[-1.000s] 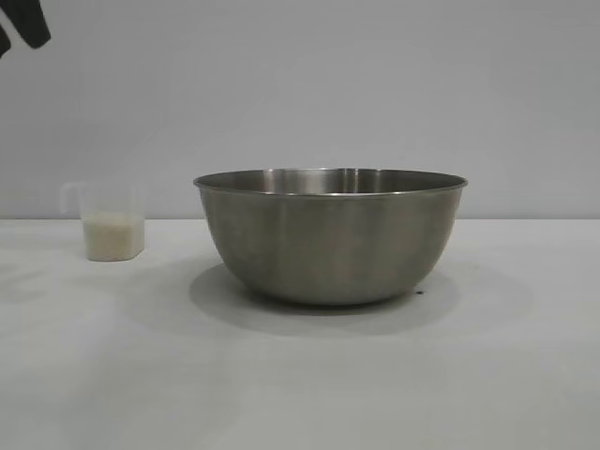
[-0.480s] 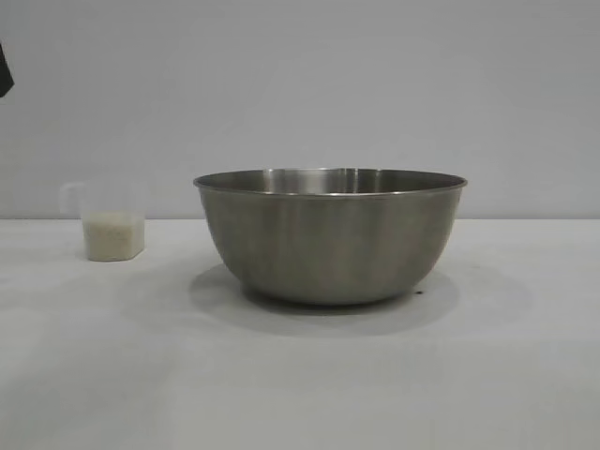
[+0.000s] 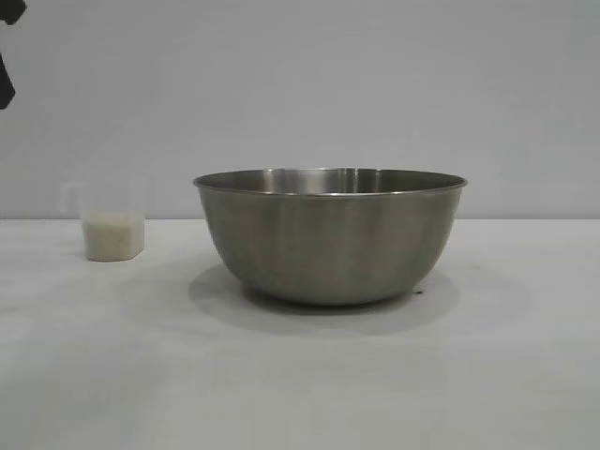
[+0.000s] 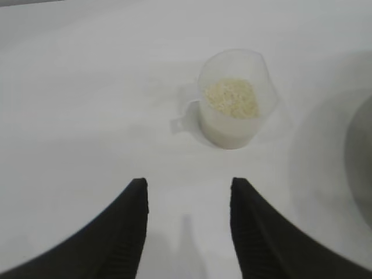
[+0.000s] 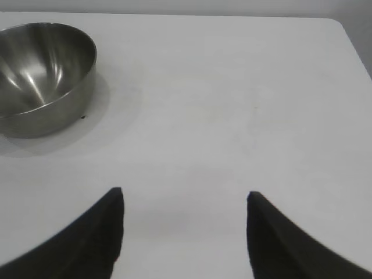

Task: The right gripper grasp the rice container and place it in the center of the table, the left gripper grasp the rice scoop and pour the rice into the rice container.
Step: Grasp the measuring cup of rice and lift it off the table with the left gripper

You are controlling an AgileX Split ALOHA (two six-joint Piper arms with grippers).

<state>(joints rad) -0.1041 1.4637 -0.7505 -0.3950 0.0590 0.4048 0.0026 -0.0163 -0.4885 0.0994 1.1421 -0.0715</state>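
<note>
The black claw-fingered left gripper (image 4: 187,200), jaws apart and empty, faces the small translucent plastic rice scoop (image 4: 232,99); a misjudged approach could topple it, spilling white rice (image 4: 231,97).

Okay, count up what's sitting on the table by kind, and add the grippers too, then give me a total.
Steel bowl (the rice container): 1
Clear plastic cup holding rice (the rice scoop): 1
Black grippers (the left gripper, the right gripper): 2
Total: 4
</note>
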